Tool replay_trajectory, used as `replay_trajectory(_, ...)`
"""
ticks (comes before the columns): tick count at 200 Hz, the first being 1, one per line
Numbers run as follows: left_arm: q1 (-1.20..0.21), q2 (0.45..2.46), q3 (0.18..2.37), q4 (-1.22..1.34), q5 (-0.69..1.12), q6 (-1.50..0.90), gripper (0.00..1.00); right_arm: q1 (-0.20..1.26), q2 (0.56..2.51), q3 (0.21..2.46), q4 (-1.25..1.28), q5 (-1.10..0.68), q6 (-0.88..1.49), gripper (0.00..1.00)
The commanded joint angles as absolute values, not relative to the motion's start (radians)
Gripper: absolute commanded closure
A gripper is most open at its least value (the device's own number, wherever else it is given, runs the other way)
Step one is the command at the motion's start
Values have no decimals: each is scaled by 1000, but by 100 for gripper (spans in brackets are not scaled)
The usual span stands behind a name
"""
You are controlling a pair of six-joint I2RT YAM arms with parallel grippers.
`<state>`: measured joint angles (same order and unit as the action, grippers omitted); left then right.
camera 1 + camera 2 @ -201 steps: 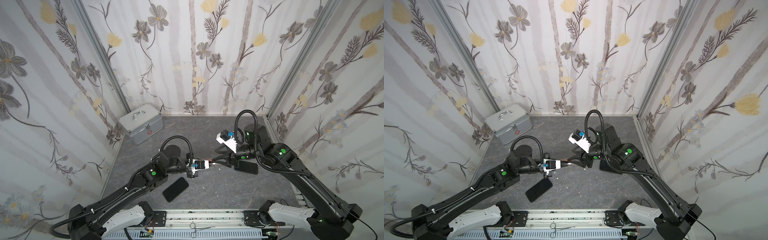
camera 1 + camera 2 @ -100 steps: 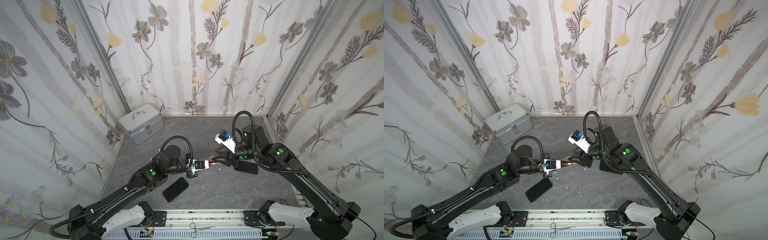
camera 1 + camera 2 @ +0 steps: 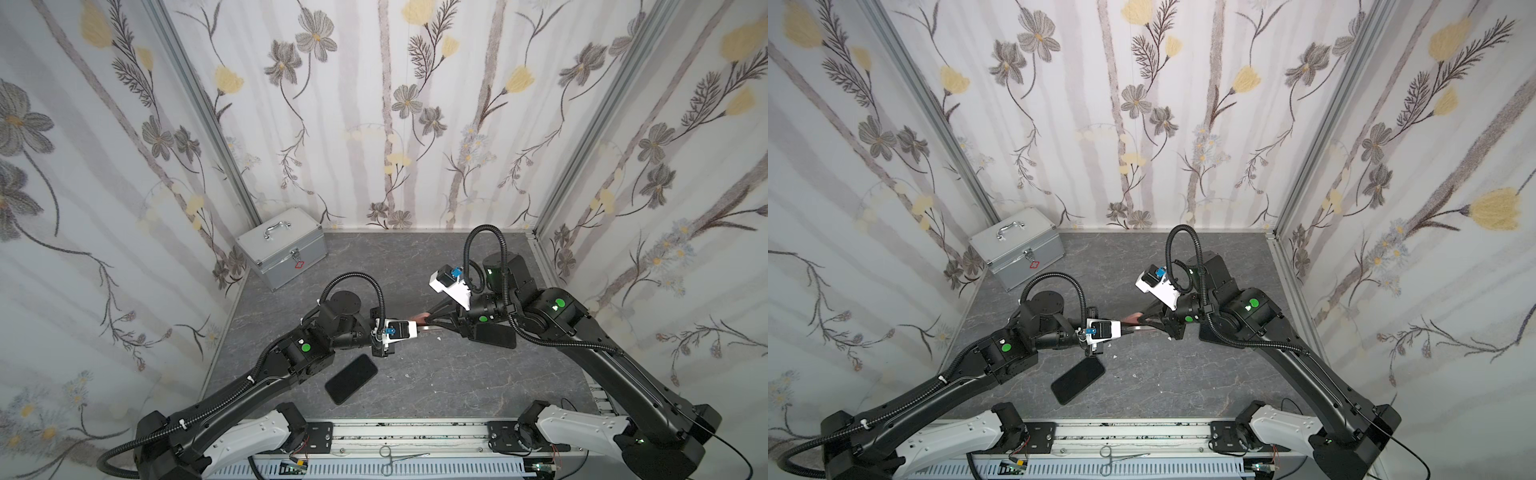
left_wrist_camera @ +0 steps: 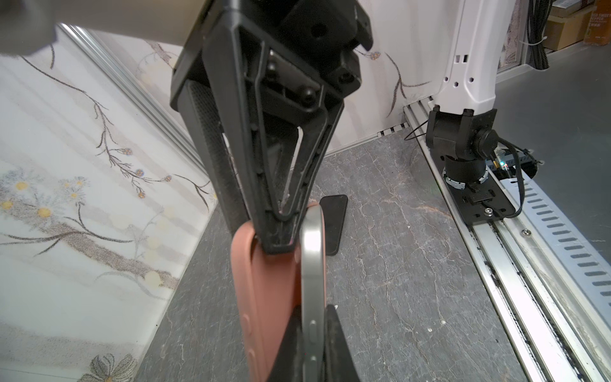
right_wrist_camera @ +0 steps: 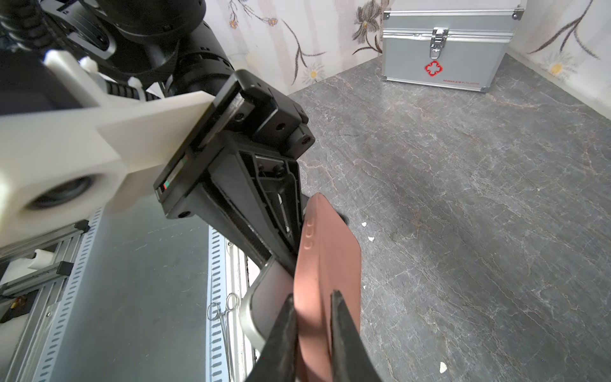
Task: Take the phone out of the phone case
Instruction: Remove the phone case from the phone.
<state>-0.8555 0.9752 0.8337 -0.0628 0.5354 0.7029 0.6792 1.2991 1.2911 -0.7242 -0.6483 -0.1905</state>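
- Currently phone point(image 4: 310, 264) and pink case point(image 5: 330, 251) hang clear of the worktop point(image 3: 436, 382), centre frame in both top views, bridged between two claws.
- Left claw point(image 4: 279, 236) fully closed at one end, tip wedged between case and phone; which it pinches, cannot tell.
- Right claw point(image 5: 312, 297) nipped onto the case wall, likely to peel it off.
- Silver box point(image 5: 443, 49), upper right of right-wrist view: red cross point(image 5: 431, 68); print beneath unreadable.

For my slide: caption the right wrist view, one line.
The right gripper pinches the pink phone case while the left gripper grips the silver phone, case partly peeled off; first-aid box in background.
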Motion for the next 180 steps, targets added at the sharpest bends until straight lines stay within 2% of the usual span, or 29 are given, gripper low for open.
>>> replay_trajectory(1,-856,969,833,28,564,722,100,677,1290,1281,-661,-628,-122,88)
replay_trajectory(54,-858,964,827,28,602,720,100,661,1326,1302,-636,-607,-21,100)
replay_trajectory(134,-861,925,810,29,658,711,100,561,1370,1291,-625,-574,64,100)
replay_trajectory(154,-861,920,811,37,609,652,100,542,1361,1260,-608,-535,72,100)
replay_trajectory(180,-850,908,802,118,432,412,100,480,1317,1147,-521,-440,146,100)
